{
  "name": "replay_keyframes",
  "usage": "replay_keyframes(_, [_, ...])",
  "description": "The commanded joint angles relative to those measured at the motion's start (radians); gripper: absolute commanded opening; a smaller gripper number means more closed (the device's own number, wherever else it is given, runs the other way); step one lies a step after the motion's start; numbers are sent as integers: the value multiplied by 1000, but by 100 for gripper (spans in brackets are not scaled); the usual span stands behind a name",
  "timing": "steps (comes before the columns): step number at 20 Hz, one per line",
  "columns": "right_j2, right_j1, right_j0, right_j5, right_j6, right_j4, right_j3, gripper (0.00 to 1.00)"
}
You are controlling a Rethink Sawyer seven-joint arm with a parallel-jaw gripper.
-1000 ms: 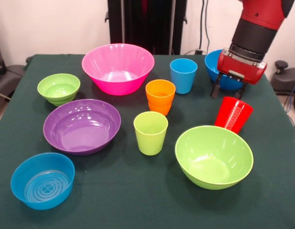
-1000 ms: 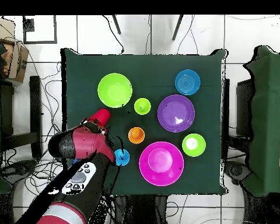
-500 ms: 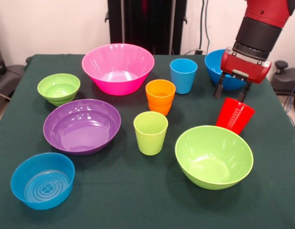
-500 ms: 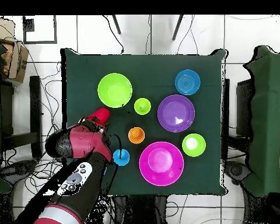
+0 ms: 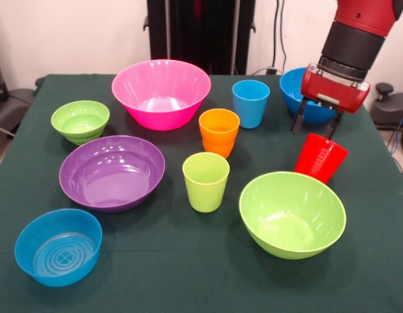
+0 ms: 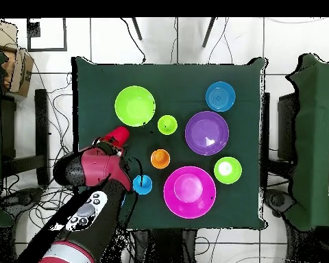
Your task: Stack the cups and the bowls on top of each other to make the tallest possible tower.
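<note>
Nothing is stacked yet: at right of the frame the claw (image 5: 315, 127) hangs spread just above the tilted red cup (image 5: 320, 157), apparently releasing it beside the large green bowl (image 5: 292, 214); regrasping seems next.

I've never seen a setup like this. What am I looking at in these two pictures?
A red and black robot arm works at a table with a dark green cloth. One picture looks across the table, the other straight down. On it stand separate glossy plastic pieces, like the large pink bowl and the small orange cup. The arm's hand is right at a tilted red plastic cup; whether it grips the cup does not show.
</note>
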State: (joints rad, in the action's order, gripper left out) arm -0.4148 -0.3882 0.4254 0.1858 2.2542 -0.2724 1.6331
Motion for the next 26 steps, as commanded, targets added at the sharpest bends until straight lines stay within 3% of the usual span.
replay_keyframes(1, [79,11,-15,60,23,73,-34,100])
replay_keyframes(17, [66,2,-11,58,27,105,-35,100])
replay_keyframes(26, [21,97,3,110,58,65,-152,100])
